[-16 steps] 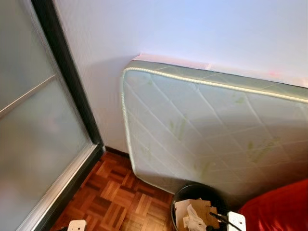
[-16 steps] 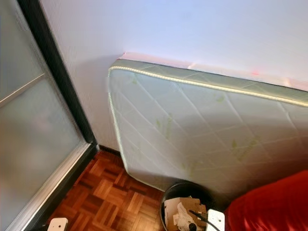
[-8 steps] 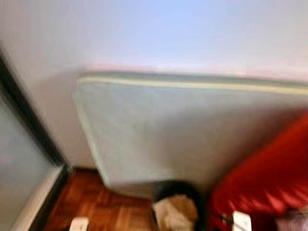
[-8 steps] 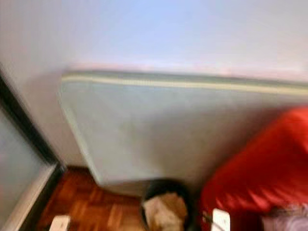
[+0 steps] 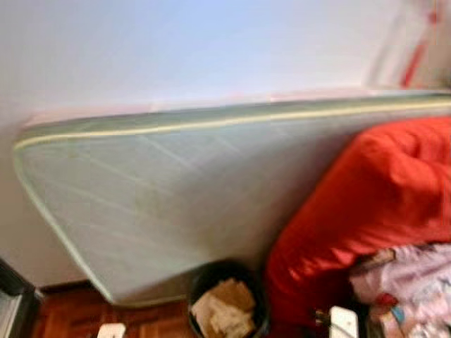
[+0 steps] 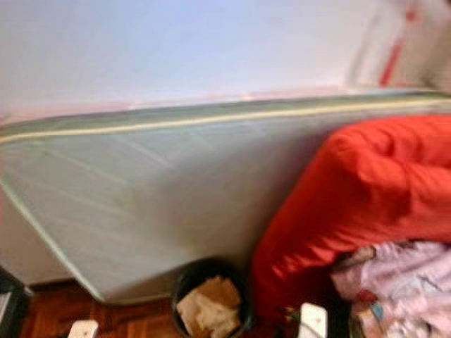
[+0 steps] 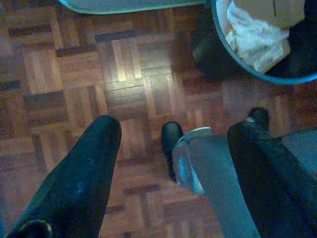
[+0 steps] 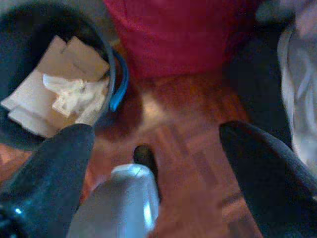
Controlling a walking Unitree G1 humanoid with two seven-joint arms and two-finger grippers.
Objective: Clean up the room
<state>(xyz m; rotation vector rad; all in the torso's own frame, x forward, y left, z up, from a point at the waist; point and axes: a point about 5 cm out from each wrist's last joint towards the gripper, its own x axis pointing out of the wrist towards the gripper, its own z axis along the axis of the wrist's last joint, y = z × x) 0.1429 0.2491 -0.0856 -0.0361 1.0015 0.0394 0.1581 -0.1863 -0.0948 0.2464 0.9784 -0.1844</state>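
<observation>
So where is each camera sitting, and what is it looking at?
Left eye view, on the head, facing forward and down: mattress, red bedding, bin.
Right eye view, beside it: the same scene.
Left wrist view, looking down along the open left gripper: parquet floor, the robot's leg.
Right wrist view, looking down along the open right gripper: floor, red bedding.
Shared: all four views show the bin of cardboard.

Pale mattress (image 5: 162,204) on edge against white wall (image 5: 183,49); parquet floor (image 7: 74,74) below.
</observation>
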